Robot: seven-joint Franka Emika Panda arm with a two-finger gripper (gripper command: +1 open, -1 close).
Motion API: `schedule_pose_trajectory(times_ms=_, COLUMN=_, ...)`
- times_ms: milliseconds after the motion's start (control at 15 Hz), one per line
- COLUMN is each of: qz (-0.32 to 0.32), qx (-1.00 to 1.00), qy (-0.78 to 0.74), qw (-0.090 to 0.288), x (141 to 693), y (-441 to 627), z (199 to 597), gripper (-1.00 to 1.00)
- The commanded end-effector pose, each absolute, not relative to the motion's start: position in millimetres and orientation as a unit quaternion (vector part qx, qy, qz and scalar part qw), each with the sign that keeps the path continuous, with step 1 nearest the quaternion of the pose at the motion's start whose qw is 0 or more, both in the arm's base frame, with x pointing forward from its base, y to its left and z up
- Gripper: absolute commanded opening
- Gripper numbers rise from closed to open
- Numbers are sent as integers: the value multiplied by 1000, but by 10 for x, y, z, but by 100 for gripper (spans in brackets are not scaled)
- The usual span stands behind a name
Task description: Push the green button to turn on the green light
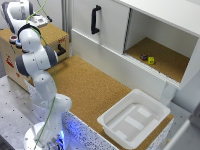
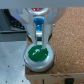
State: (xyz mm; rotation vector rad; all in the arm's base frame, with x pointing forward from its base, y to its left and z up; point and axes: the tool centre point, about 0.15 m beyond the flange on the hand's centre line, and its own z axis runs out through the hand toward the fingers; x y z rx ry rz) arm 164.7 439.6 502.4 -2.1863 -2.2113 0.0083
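surface: cork counter (image 1: 90,85) | white bin (image 1: 134,119) on it, cabinet (image 1: 150,35) behind | gripper (image 2: 40,44): fingers together, seemingly touching green button (image 2: 38,54)

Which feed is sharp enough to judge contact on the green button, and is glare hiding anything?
Wrist view: soft and low-resolution, but the green button fills the middle and the gripper sits just above it; contact cannot be confirmed. Exterior view: blurry, the arm blocks the button, blue glow near the arm base, white bin is bright but not washed out.
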Motion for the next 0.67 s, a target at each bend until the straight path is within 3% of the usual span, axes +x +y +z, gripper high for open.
schedule_pose_trajectory(times_ms=0, qz=5, qx=-689, qy=-722, qw=66, x=1614, y=4280, z=4869, gripper=-100)
schedule_pose_trajectory(times_ms=267, qz=24, qx=-697, qy=-711, qw=88, x=1679, y=4363, z=4664, gripper=-100)
schedule_pose_trajectory(times_ms=600, qz=33, qx=-705, qy=-703, qw=87, x=1749, y=4523, z=4465, gripper=-100)
